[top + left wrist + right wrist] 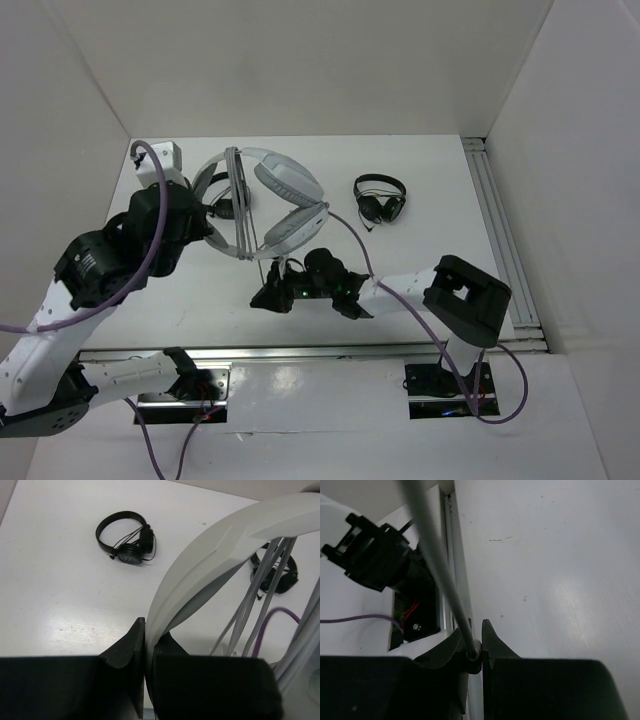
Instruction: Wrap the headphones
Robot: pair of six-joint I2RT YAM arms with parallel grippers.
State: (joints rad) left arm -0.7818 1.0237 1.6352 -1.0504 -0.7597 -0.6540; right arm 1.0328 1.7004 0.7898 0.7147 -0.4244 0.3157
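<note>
The large white headphones (pixel 285 190) are held up off the table, earcups to the right. My left gripper (pixel 212 232) is shut on their wide band (pixel 210 555), which is pinched between my fingers in the left wrist view. Several turns of the thin grey cable (pixel 240 215) run around the band and show as strands (pixel 265 587) in the left wrist view. My right gripper (pixel 268 296) sits just below the headphones, shut on the cable's end; the cable (pixel 437 570) runs up from the jaws in the right wrist view.
A small black headphone set (pixel 380 198) lies right of the white one; it also shows in the left wrist view (pixel 127 540). A second black set (pixel 224 206) lies partly hidden behind the band. A metal rail (pixel 500 240) edges the table's right side. White walls enclose the table.
</note>
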